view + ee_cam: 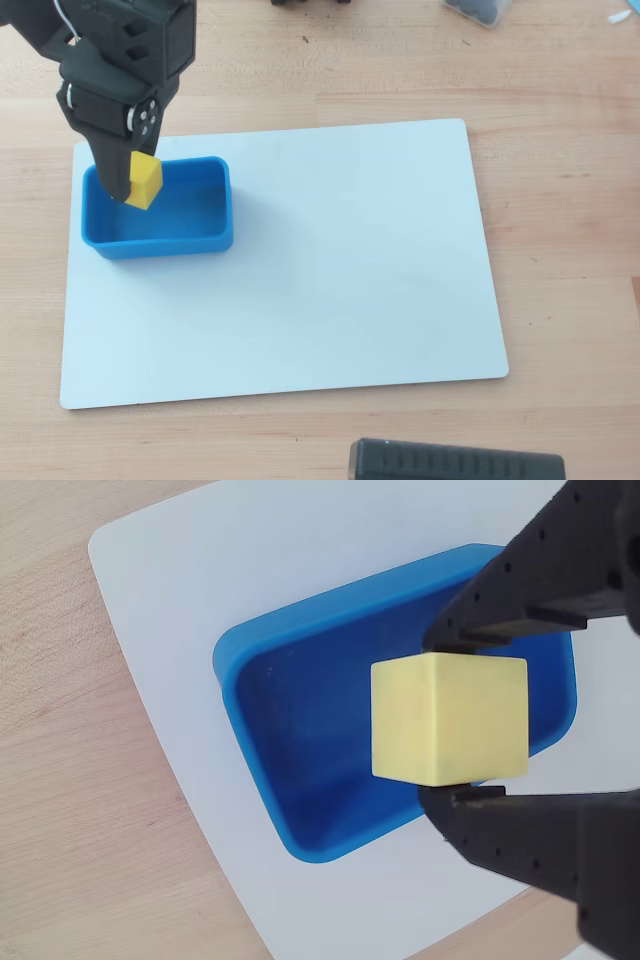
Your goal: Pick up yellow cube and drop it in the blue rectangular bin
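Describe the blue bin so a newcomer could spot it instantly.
On the wooden table lies a white board. At its left end in the overhead view sits the blue bin, a shallow, round-cornered tub, the only blue thing there.

**Arm reaching down, gripper clamped**

Seen in the overhead view at the upper left: black arm angled downward, wrist housing bulky, gripper [130, 190] pointing toward the lower right. In the wrist view, gripper [448, 718] entering from the right edge, one black finger [520, 600] above and the other below, both pressed flat against opposite faces of the yellow cube [448, 718], held clear of any surface.
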Action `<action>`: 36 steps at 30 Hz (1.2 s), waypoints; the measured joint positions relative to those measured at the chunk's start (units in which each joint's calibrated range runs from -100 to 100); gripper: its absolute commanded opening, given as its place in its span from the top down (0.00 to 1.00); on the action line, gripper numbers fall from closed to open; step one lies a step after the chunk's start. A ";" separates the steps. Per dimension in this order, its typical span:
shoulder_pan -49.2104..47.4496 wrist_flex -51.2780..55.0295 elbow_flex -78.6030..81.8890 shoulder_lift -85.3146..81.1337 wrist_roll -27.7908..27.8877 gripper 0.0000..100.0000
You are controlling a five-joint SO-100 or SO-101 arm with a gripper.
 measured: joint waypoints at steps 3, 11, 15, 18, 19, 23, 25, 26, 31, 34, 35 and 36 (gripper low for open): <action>0.00 0.00 0.00 0.00 0.00 0.81; -0.39 0.09 0.00 0.00 0.00 0.82; -4.17 0.72 0.94 -3.79 0.00 0.88; -8.26 0.89 5.01 -11.09 0.00 0.96; -9.88 0.89 6.99 -14.04 0.00 0.97; -15.75 0.89 15.49 -24.85 0.00 1.00; -17.99 0.18 19.18 -29.38 0.00 1.00; -18.46 -0.54 20.88 -31.22 0.00 1.00; -20.77 -6.35 34.39 -44.90 0.00 1.00; -21.54 -10.29 43.93 -54.87 0.00 1.00; -21.78 -11.81 47.61 -58.57 0.00 1.00; -21.93 -13.15 50.92 -62.08 0.00 1.00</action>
